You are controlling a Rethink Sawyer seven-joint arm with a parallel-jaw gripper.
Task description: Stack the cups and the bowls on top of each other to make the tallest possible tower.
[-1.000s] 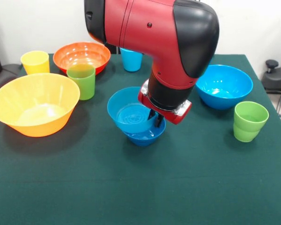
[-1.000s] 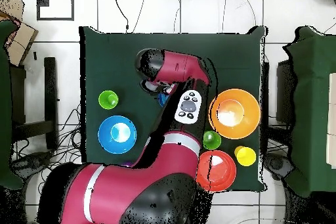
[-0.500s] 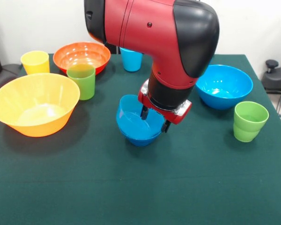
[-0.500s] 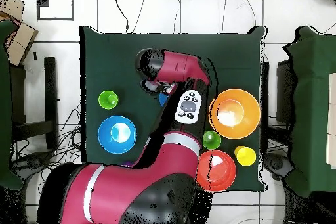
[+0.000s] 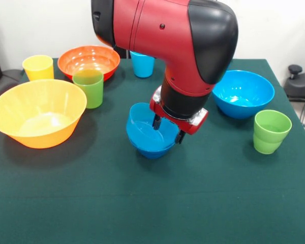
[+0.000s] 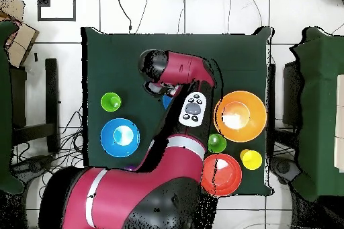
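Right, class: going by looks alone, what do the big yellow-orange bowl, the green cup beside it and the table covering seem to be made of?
Yellow-orange bowl: probably glossy plastic; bright light patches on its smooth inside and a thin, slightly see-through wall.
Green cup: likely smooth plastic; even colour with a soft sheen.
Table covering: seemingly dark green cloth or felt; matt, with no reflections.

Legible text, labels, brands, numbers, signs: none in either view. The red and black arm point(image 5: 168, 46) carries no readable marking; its panel of small buttons point(image 6: 193, 107) shows shapes only, no characters. Bowls, cups and the green tabletop point(image 5: 152, 203) are plain and unprinted.
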